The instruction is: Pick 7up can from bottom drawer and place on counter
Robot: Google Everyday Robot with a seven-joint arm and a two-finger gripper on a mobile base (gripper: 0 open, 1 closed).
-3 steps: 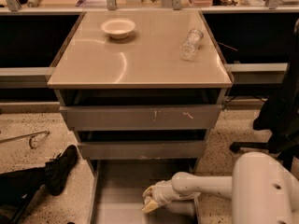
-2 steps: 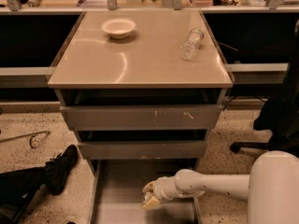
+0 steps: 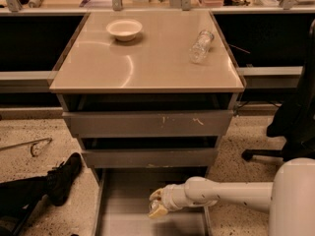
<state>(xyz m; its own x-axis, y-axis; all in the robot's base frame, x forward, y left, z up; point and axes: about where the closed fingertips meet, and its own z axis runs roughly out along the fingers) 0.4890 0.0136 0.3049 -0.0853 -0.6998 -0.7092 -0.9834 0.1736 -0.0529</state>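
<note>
The bottom drawer point(image 3: 125, 200) is pulled out at the foot of the grey cabinet, and its flat grey floor shows. My gripper point(image 3: 157, 203) reaches in from the right on a white arm and hovers over the middle of the drawer floor. The 7up can shows, held between the closed fingers of my gripper. The beige counter point(image 3: 147, 65) is the top of the cabinet, above and behind the gripper.
A white bowl point(image 3: 124, 29) and a clear plastic bottle point(image 3: 201, 45) lying on its side rest on the counter. Two scratched drawer fronts point(image 3: 147, 123) stick out above the open drawer. A black shoe and leg point(image 3: 59, 180) lie left; a chair base point(image 3: 266, 152) stands right.
The gripper has shifted straight up over the drawer floor. The arm's white body has moved a little to the right.
</note>
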